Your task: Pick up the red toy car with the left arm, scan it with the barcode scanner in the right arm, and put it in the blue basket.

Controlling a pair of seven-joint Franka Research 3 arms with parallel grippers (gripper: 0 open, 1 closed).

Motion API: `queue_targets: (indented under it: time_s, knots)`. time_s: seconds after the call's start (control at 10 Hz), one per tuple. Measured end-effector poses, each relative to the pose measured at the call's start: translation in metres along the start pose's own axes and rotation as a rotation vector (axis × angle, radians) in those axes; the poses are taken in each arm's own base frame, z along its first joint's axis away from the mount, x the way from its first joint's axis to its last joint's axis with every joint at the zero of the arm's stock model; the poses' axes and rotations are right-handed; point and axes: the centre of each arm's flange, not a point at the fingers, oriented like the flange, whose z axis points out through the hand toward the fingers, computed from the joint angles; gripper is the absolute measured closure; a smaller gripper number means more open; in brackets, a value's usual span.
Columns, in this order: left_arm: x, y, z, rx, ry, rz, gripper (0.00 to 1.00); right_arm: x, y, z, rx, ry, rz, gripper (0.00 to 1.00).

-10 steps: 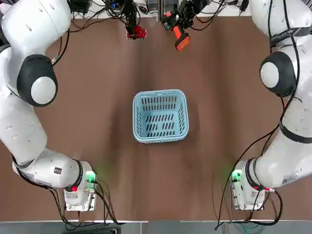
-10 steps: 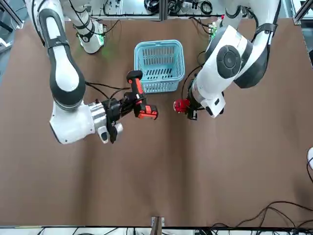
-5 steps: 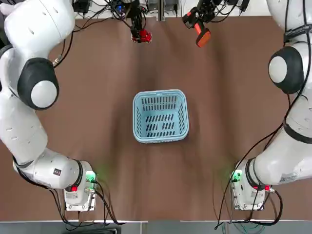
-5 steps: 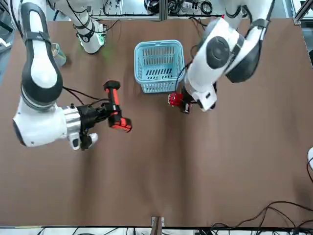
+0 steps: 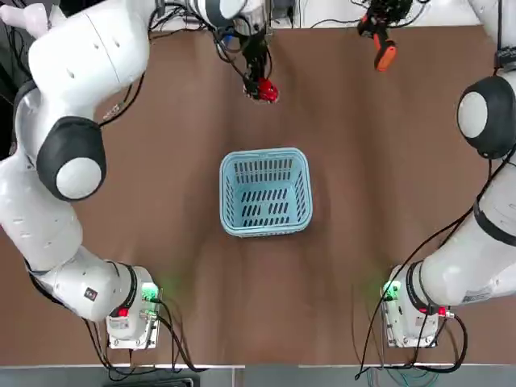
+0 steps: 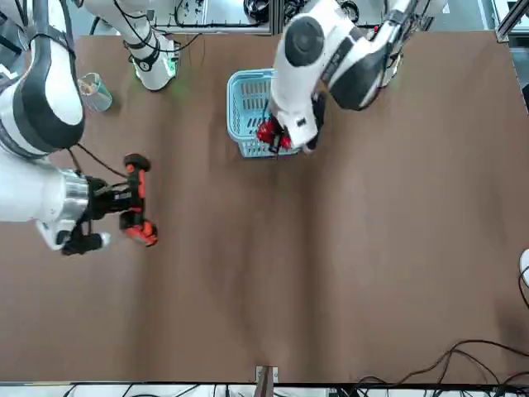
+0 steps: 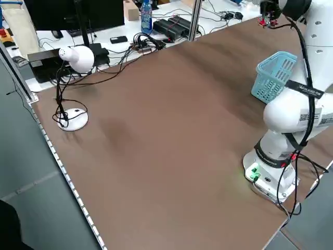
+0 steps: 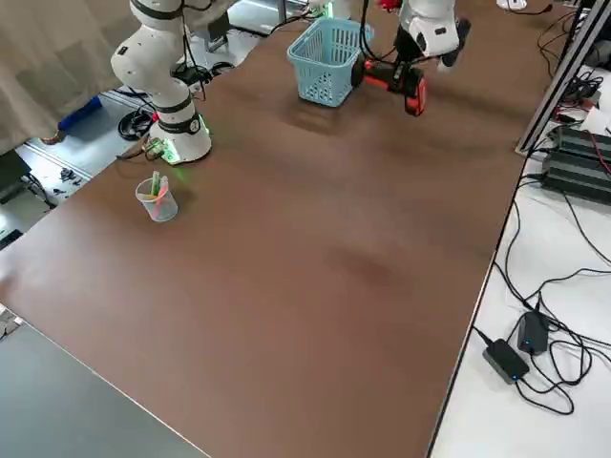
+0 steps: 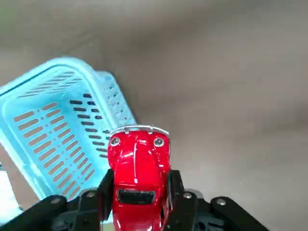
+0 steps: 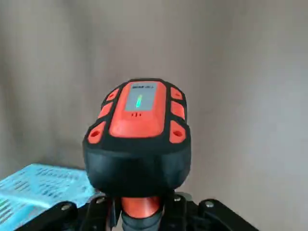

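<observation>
Car (image 9: 138,179) is clamped between the left gripper's (image 9: 139,202) fingers, nose pointing away from the wrist, held in the air. Left wrist view shows this best: black fingers pressed on both flanks of the red body, basket (image 9: 45,130) below and off to one side, not directly under the car. Top view puts the car (image 5: 266,91) beyond the basket's (image 5: 266,192) far rim, apart from it, with bare table between. Front view makes it look otherwise — car (image 6: 271,134) overlaps the basket's (image 6: 246,116) near wall there, which is only the camera angle, since the car is raised.

Scanner (image 10: 138,137) sits in the right gripper (image 10: 142,208), fingers closed on the orange handle just under the black head. Right wrist view alone shows the head's top face: orange buttons around a small panel with a green light lit. Front view shows the whole scanner (image 6: 135,201) lying roughly level, well off to the robot's right side of the table, far from car and basket. Top view catches only its orange end (image 5: 384,53) at the far edge.

Right side view adds a clear cup (image 8: 158,199) with something green and orange in it, standing near the right arm's base — also visible in the front view, hidden in the top view. Left side view adds a white lamp (image 7: 76,61) at the table's corner and a bottle (image 7: 146,15) on the bench behind; the car is just a red speck at the top edge there.
</observation>
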Motion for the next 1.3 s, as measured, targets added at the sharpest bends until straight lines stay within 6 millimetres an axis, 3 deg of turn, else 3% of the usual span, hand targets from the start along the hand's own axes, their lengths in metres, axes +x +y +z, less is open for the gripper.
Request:
queue_targets:
  time_s: [0.3,0.6,0.7,0.9,1.1,1.3]
  knots:
    - [-0.048,-0.027,0.034,0.050,0.041,0.160,0.51,0.001,0.069,-0.025,-0.128,0.084,0.095,0.63]
    - [-0.076,-0.054,0.080,0.110,0.115,0.245,0.51,0.010,0.121,-0.023,-0.136,0.155,0.188,0.63]
    - [-0.081,-0.062,0.090,0.126,0.130,0.260,0.51,0.020,0.140,-0.005,-0.137,0.175,0.214,0.63]
    - [-0.092,-0.080,0.110,0.127,0.143,0.293,0.51,0.045,0.166,0.053,-0.144,0.164,0.240,0.63]
    - [-0.098,-0.091,0.127,0.106,0.133,0.314,0.51,0.070,0.175,0.111,-0.153,0.151,0.240,0.63]
    - [-0.097,-0.096,0.140,0.106,0.134,0.328,0.51,0.085,0.179,0.145,-0.155,0.156,0.241,0.63]
